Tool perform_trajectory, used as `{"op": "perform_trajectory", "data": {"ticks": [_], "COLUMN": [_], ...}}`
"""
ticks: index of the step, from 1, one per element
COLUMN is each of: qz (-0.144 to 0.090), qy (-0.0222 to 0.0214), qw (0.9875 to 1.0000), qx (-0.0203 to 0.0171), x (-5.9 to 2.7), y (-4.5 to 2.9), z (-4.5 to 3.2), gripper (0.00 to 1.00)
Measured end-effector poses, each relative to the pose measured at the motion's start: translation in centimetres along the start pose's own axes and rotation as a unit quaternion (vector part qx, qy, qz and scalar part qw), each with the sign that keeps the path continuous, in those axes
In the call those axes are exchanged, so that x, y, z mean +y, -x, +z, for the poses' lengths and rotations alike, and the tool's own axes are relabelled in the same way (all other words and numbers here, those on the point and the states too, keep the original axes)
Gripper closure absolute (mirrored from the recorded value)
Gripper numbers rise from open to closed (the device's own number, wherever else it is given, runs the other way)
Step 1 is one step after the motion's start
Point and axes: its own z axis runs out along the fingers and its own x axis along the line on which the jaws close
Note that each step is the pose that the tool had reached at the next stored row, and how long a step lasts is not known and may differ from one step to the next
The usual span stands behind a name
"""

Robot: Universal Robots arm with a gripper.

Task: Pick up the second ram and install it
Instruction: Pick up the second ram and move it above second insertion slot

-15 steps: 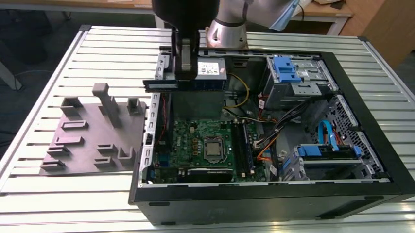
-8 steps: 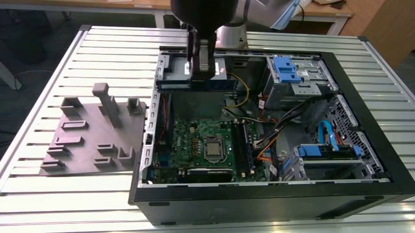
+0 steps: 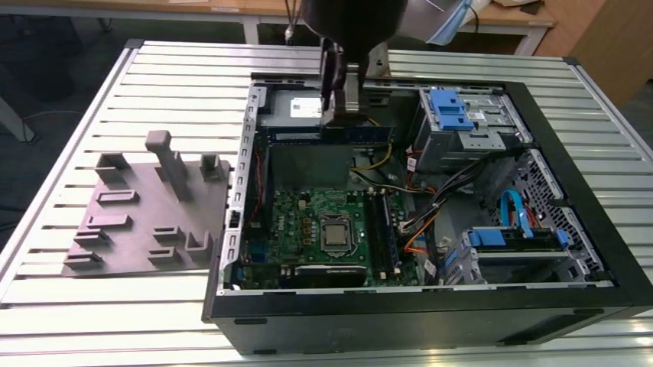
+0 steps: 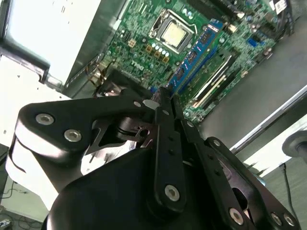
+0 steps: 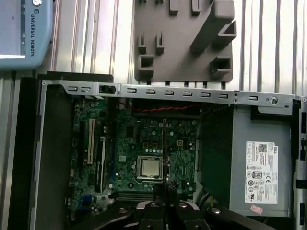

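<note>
My gripper (image 3: 342, 115) is shut on the second ram (image 3: 359, 131), a long narrow dark-blue stick held level over the far end of the open computer case (image 3: 571, 252). The stick hangs above the power supply (image 3: 294, 108), well clear of the green motherboard (image 3: 301, 218) and its memory slots (image 3: 384, 225). In the second wrist view the ram (image 4: 194, 55) runs out from between the shut fingertips (image 4: 160, 103) over the board. In the first wrist view the ram (image 5: 164, 143) appears edge-on as a thin line above the gripper (image 5: 166, 189).
A grey fixture plate (image 3: 143, 222) with upright posts lies on the slatted table (image 3: 153, 69) at the exterior view's left of the case. The silver processor (image 3: 339, 232) sits mid-board. Drive cages with blue brackets (image 3: 449, 111) and loose cables (image 3: 429, 191) fill the case's other side.
</note>
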Motion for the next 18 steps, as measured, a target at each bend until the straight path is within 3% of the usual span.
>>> {"op": "perform_trajectory", "data": {"ticks": [11,18], "qz": [0.0,0.0], "qy": [0.0034,0.0044], "qw": [1.0,1.0], "qx": [-0.0004,-0.0037], "x": [-3.13,-3.35], "y": [-0.13,-0.64], "z": [-0.04,0.96], "gripper": [0.86,0.86]}}
